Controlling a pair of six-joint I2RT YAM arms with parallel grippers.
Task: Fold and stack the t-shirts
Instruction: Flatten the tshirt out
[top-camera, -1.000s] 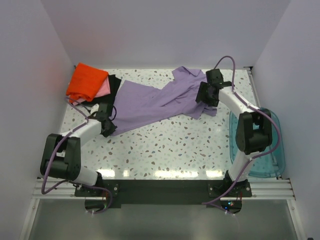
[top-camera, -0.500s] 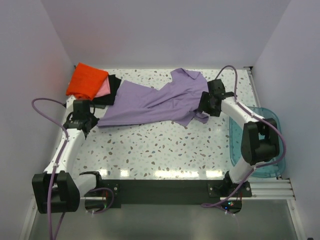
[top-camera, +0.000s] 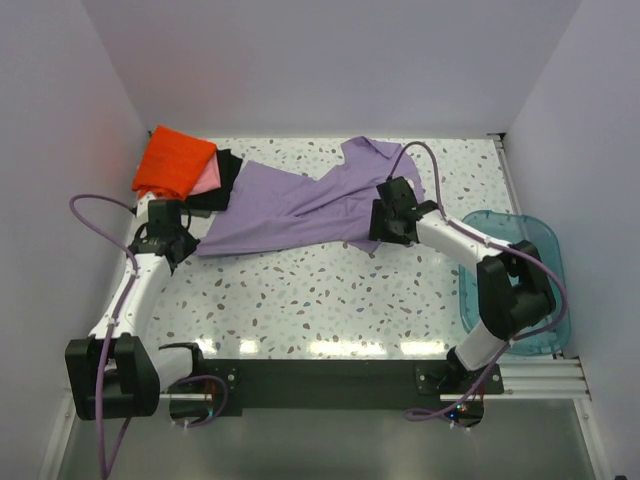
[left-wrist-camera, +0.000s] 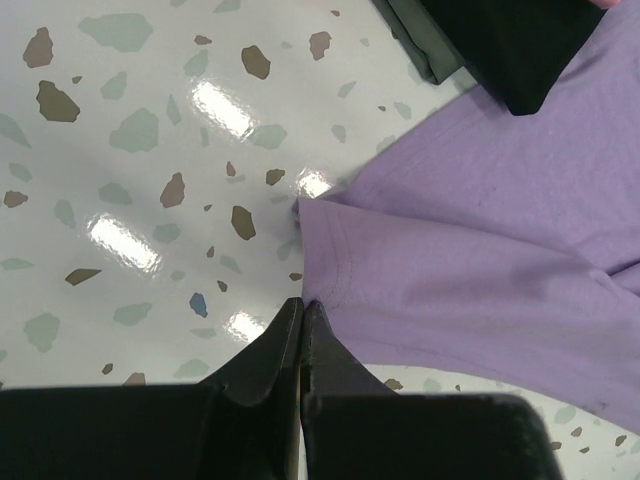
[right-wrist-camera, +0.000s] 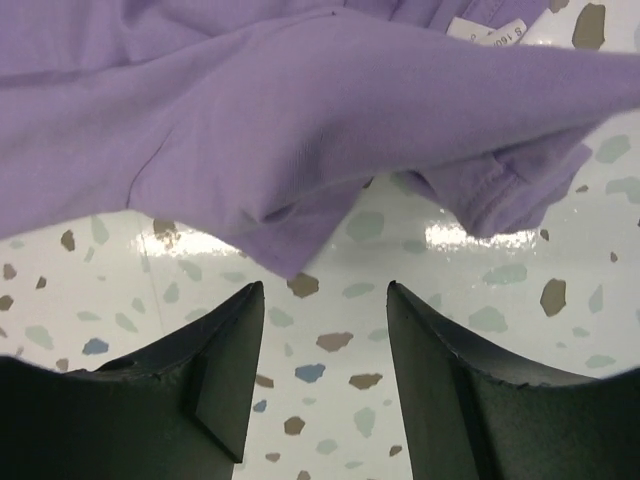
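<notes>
The lavender t-shirt (top-camera: 300, 205) lies spread and rumpled across the back of the table. It also shows in the left wrist view (left-wrist-camera: 480, 250) and the right wrist view (right-wrist-camera: 300, 120). My left gripper (top-camera: 186, 243) (left-wrist-camera: 302, 305) is shut, its tips pinched at the shirt's left edge. My right gripper (top-camera: 383, 228) (right-wrist-camera: 325, 290) is open and empty, low over the bare table just in front of the shirt's right lower edge. The folded orange shirt (top-camera: 172, 162), pink shirt (top-camera: 207, 180) and black shirt (top-camera: 226, 178) (left-wrist-camera: 510, 40) are stacked at the back left.
A translucent teal bin (top-camera: 545, 240) stands at the right edge beside the right arm. White walls close the table at back and sides. The speckled tabletop (top-camera: 320, 290) runs in front of the shirt.
My left gripper moved left, pulling the shirt's left edge with it, then held still. My right gripper left the shirt's upper right part and moved left and forward to its lower edge.
</notes>
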